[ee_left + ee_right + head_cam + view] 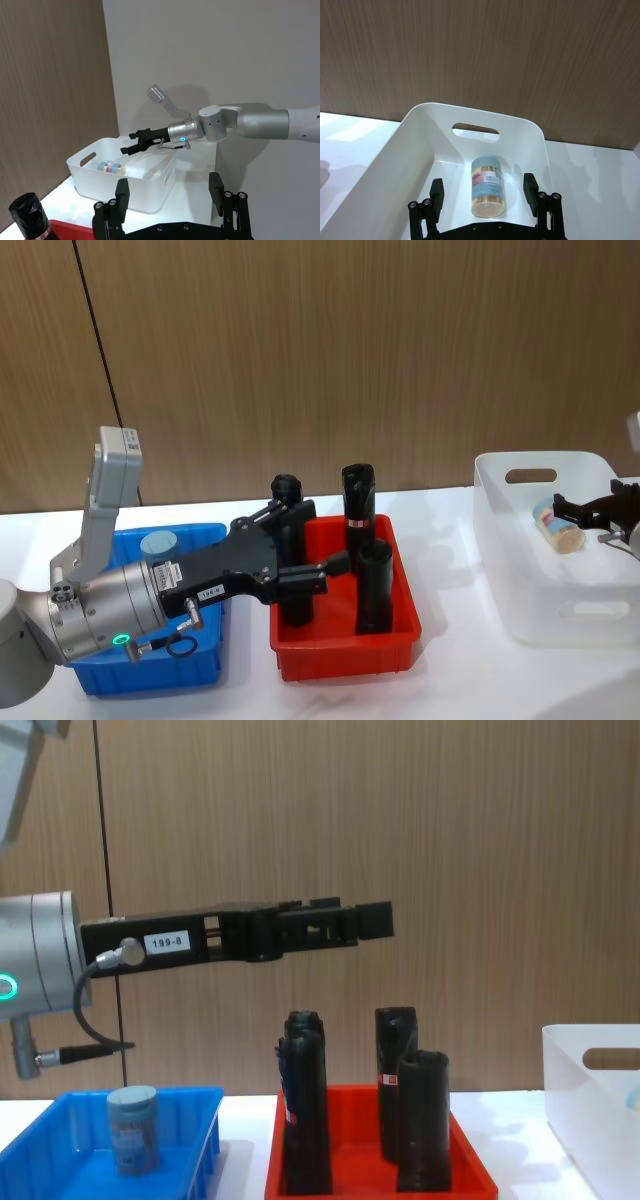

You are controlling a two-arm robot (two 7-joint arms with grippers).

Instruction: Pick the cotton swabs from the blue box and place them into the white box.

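Blue box [200,672]: bright blue, and the cotton swabs jar [158,543] in it has a pale grey-blue lid. White box [500,560]: plain white, and the second jar [487,192] in it shows a pale blue label and a tan end. Red tray [345,655]: solid red, holding black rolls [357,495] with red labels, against a brown wood-grain wall [350,340].

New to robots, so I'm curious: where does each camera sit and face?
Head: high, looking down at the shallow blue plastic tray, red plastic tray and tall white plastic bin; left gripper shows.
Chest: low, looking across the trays; left gripper reaches above tall black rolls.
Left wrist: faces the right gripper above the bin; own open fingers show.
Right wrist: looks into the bin at a lying clear pale-lidded jar; own fingers show.
Shared: both wrist views show that jar.
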